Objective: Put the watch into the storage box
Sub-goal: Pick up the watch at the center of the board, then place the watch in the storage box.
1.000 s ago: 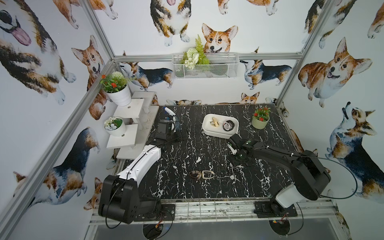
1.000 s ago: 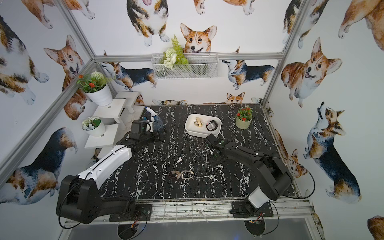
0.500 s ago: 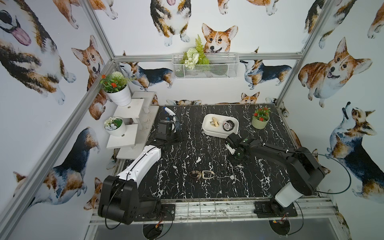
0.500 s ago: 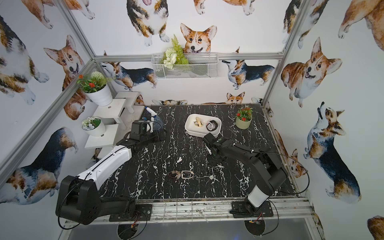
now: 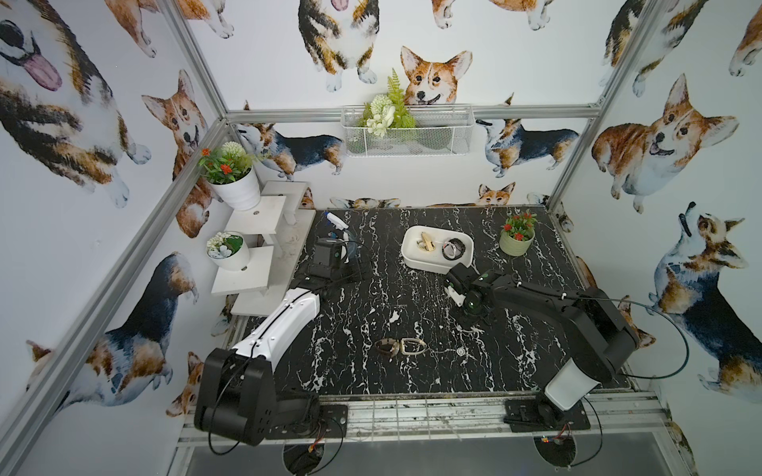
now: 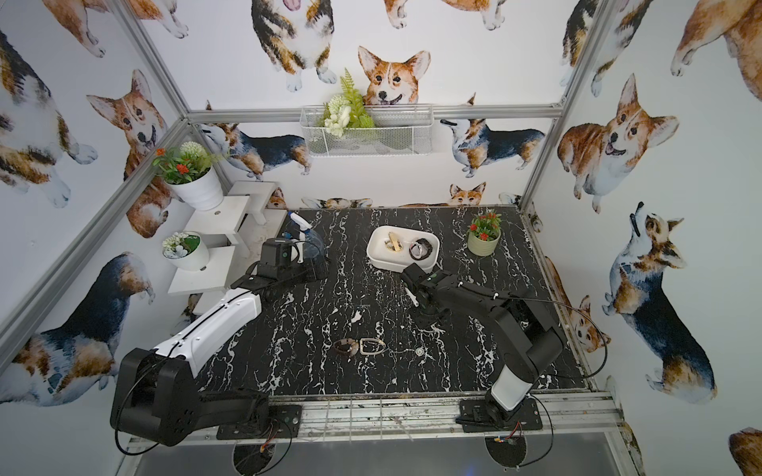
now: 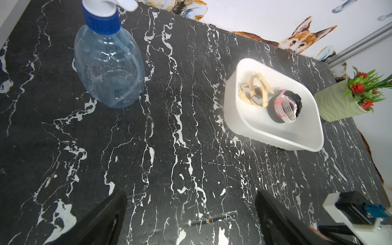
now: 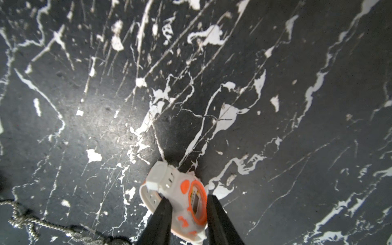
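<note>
Watch (image 8: 177, 183), white with an orange face, is pinched between the right gripper (image 8: 187, 204) jaws, just on the near side of the storage box (image 5: 424, 266), outside it. Left gripper (image 7: 191, 220) is spread wide and empty, far left by the spray bottle (image 7: 108, 70). A brown watch (image 5: 389, 347) lies near-centre on the table (image 5: 371, 296).

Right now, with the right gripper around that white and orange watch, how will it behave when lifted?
Probably light: the white and orange watch looks like small moulded plastic. Its strap seems looped closed, so it should hold shape yet flex some. The right gripper pinches across the rounded face, which looks smooth, so it might twist or slip.
</note>
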### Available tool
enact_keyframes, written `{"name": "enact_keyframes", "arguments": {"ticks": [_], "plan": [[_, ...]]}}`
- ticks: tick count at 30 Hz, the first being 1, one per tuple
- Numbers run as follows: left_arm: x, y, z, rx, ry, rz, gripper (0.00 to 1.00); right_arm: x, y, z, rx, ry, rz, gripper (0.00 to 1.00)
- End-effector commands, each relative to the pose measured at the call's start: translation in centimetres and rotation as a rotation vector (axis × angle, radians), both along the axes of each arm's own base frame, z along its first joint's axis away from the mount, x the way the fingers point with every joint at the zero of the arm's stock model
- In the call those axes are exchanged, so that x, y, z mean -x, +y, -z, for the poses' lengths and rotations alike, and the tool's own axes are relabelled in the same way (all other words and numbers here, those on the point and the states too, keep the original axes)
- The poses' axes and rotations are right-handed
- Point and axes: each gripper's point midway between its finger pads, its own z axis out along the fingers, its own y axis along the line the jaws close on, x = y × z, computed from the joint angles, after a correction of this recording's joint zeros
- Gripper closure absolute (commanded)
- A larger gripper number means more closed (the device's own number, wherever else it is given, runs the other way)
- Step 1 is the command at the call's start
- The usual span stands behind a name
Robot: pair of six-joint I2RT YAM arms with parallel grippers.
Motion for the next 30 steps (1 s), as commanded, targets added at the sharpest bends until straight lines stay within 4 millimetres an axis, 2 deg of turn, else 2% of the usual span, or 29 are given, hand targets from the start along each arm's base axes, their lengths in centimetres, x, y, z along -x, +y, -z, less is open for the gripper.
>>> {"name": "enact_keyframes", "arguments": {"ticks": [1,6,10,15,19,22,25,30], "plan": [[-0.1,-0.1,-0.4,-0.007,-0.019,0.01,0.0,0.2,0.3,0.2,-0.015,0.012,-0.014,0.73],[-0.1,-0.1,-0.5,-0.006,-0.021,0.009,0.0,0.1,1.0,-0.3,-0.052,0.008,-0.015,0.85],[-0.2,-0.2,-0.5,-0.001,-0.023,0.016,0.0,-1.2,3.2,-2.8,-0.196,-0.038,-0.009,0.85],[-0.1,-0.8,-1.1,0.025,-0.047,0.045,0.0,-6.1,5.8,-9.1,-0.434,-0.164,0.037,0.85],[0.0,-0.9,-1.4,0.03,-0.058,0.049,0.0,-10.5,7.1,-12.0,-0.458,-0.242,0.055,0.85],[0.1,-0.8,-1.5,0.03,-0.059,0.048,0.0,-14.2,7.9,-12.5,-0.431,-0.261,0.085,0.86],[0.2,-0.8,-1.7,0.026,-0.063,0.045,0.0,-17.8,9.0,-11.5,-0.389,-0.274,0.11,0.86],[0.4,-0.7,-1.9,0.019,-0.072,0.044,0.0,-22.0,10.8,-10.2,-0.353,-0.278,0.116,0.86]]}}
